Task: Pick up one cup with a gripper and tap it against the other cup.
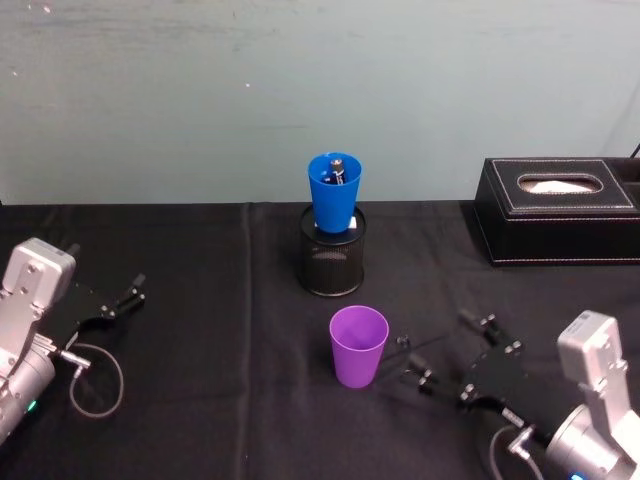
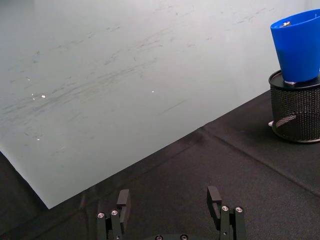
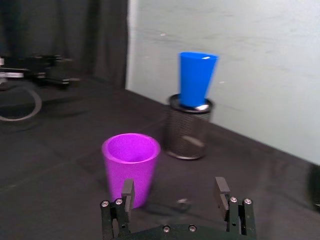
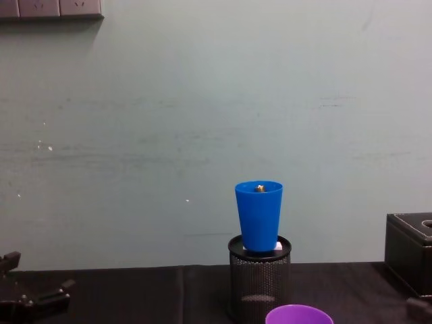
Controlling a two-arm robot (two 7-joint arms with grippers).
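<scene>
Head view — right arm low, jaws apart

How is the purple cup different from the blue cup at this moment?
The purple cup stands on the black tablecloth, close to the right gripper; the blue cup sits higher, on the black mesh holder. The purple cup looks empty; the blue cup holds a small dark object. Both are upright, smooth, tapered tumblers of similar size.

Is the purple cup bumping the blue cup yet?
Apart. Head view shows black cloth between the purple cup and the holder the blue cup stands on.
</scene>
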